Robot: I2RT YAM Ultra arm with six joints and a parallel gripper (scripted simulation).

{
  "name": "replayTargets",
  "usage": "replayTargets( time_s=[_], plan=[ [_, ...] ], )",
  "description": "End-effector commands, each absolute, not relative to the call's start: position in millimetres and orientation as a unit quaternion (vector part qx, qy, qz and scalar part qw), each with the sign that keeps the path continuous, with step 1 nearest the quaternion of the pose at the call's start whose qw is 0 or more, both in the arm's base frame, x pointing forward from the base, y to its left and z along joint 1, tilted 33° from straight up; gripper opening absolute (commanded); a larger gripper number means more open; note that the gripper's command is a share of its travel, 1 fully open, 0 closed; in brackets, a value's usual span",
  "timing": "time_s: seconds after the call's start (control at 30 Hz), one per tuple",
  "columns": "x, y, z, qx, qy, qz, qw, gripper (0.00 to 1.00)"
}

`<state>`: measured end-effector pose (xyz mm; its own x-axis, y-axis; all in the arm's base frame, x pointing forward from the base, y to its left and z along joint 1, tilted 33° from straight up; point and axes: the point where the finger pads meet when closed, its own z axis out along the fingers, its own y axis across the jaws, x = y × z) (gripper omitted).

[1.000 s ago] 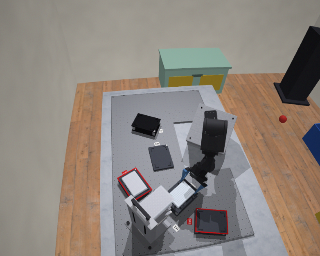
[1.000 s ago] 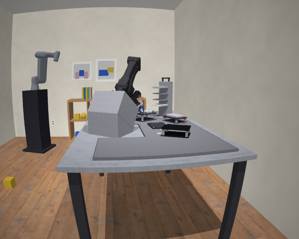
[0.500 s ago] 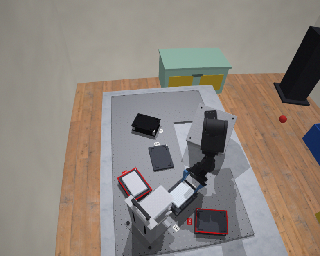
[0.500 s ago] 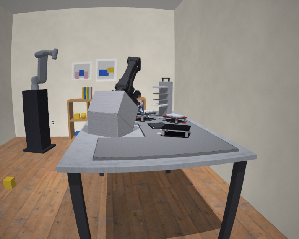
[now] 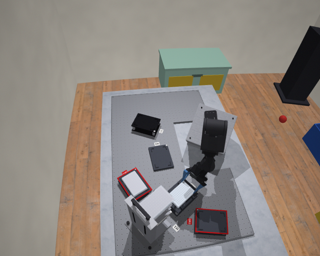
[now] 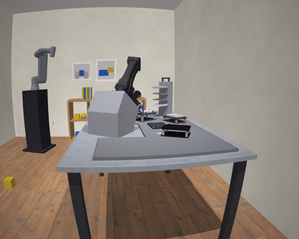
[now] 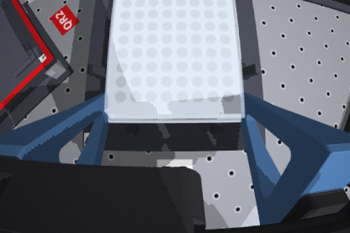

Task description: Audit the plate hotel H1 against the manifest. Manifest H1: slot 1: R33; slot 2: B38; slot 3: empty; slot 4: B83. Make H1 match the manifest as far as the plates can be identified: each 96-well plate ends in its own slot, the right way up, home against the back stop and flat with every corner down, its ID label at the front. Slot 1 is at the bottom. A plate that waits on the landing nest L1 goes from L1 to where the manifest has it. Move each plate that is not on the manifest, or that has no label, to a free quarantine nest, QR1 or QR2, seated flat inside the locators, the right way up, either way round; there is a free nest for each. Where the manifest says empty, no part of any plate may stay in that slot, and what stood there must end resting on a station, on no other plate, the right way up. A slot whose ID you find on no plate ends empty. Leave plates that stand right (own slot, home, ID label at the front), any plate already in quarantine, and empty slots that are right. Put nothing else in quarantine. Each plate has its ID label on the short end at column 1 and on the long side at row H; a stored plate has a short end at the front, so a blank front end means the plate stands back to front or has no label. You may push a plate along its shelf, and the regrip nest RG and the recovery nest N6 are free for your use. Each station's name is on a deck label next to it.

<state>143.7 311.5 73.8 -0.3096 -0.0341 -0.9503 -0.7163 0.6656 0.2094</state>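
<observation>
My gripper (image 5: pixel 188 187) (image 6: pixel 142 112) (image 7: pixel 174 101) is shut on a clear-white 96-well plate (image 5: pixel 182 194) (image 7: pixel 174 34), one finger against each long side near its near end. The plate is right way up on the regrip nest RG (image 7: pixel 168 136); its near end shows no readable label. Hotel H1 (image 5: pixel 138 218) (image 6: pixel 167 102) stands just beyond. A whitish plate (image 5: pixel 157 202) shows at its top, and something whiter lies on its bottom shelf (image 6: pixel 160 104); labels there are unreadable. A white plate (image 5: pixel 134 183) (image 6: pixel 174 115) sits on QR1 (image 5: pixel 142 179). QR2 (image 5: pixel 211 220) is empty.
The landing nest L1 (image 5: pixel 146 121) (image 6: pixel 176 127) bears no plate. The low recovery nest N6 (image 5: pixel 161 157) (image 6: pixel 156 125) is empty. H1's upright shelves stand close to the far end of RG. QR2's corner is near the left finger in the wrist view.
</observation>
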Motion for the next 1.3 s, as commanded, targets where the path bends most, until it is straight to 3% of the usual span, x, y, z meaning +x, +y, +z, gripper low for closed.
replayTargets(
  time_s=[0.0, 1.27],
  plan=[
    [145, 313, 75, -0.251, 0.742, 0.323, 0.532, 0.86],
    [136, 296, 90, -0.255, 0.744, 0.319, 0.528, 0.86]
  ],
)
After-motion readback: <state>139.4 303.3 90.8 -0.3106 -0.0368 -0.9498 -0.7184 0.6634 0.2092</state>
